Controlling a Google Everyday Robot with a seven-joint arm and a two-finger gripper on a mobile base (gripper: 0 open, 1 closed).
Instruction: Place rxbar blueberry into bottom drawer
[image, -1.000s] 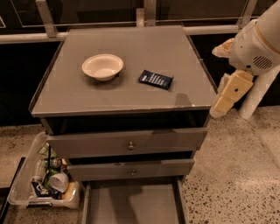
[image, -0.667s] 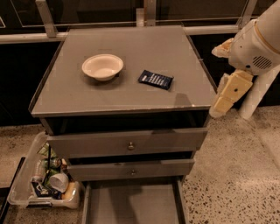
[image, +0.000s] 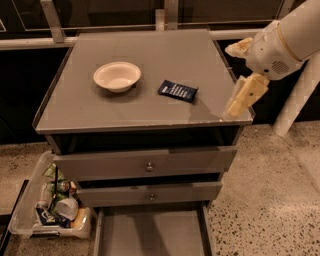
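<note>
Cream-coloured and hung from a white arm, the two-finger gripper (image: 243, 95) hovers at the right edge of the grey cabinet top (image: 165, 52), angled down and to the left. Whether it is open or closed cannot be told from this view. It does not touch the bar.

Well to its left, near the middle of the top, lies the rxbar blueberry (image: 178, 91), a small flat rectangular wrapper in dark navy blue with white lettering. It sits flat and slightly skewed, apart from everything else. To the bar's left, not touching it, stands a shallow round white bowl (image: 117, 76).

By its look the bar is light and fairly firm inside a thin, slick foil wrapper, so it should not break, but it may slide on the smooth top or slip from a loose hold. Its low profile leaves little to catch. The best hold is probably across the short width at mid-length, coming from above.

Below the top, two knobbed grey drawers (image: 145, 162) are nearly shut. Beneath them the bottom drawer (image: 150, 235), a wide shallow grey tray, stands pulled out and ready to receive the bar. A clear plastic bin of clutter (image: 30, 202) rests on the speckled floor (image: 270, 200) beside the cabinet's left side.
</note>
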